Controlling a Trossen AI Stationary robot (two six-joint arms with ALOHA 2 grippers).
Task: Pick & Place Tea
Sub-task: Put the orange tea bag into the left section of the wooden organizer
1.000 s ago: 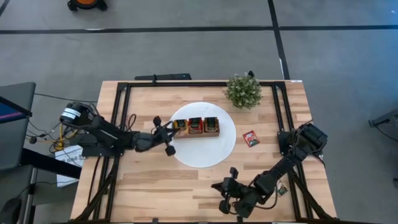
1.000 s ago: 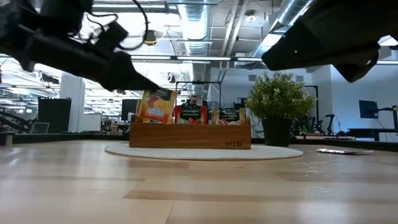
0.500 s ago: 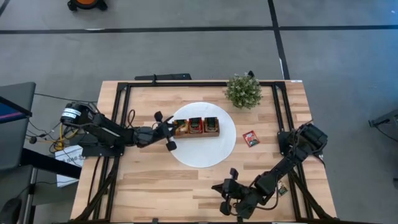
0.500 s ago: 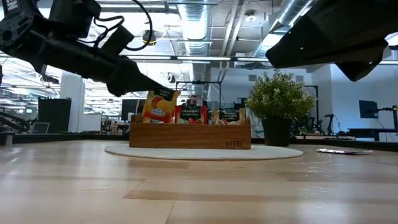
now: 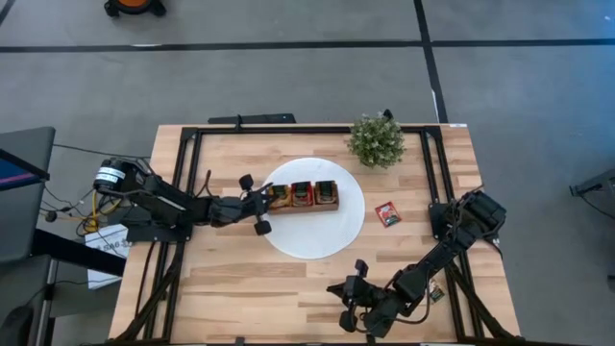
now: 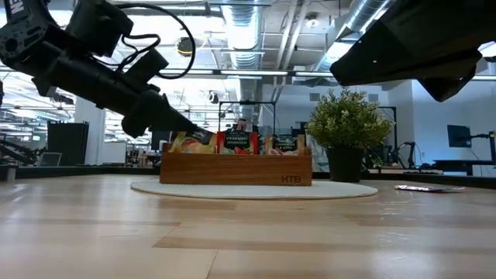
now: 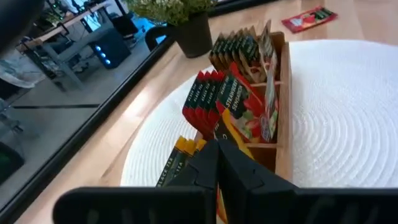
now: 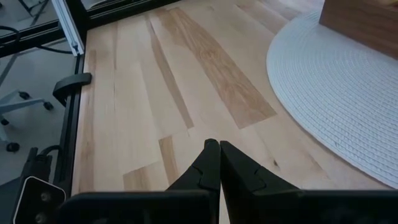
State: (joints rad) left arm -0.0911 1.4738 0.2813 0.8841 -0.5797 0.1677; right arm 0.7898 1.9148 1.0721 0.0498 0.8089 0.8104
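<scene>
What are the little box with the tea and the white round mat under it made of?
The box looks like wood, brown with visible grain and a smooth finish. The mat seems woven or corded: ridged rings circle around it, matte white. It could be fabric or plastic.

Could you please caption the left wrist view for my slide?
Left gripper, shut on a yellow sachet, lowers it into the wooden box.

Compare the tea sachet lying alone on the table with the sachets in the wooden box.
The lone sachet lies flat on bare wood, right of the white mat; the boxed sachets stand on edge, packed in rows in the wooden box. The lone one is red; the boxed ones are yellow, red and green. All are small, flat and printed.
</scene>
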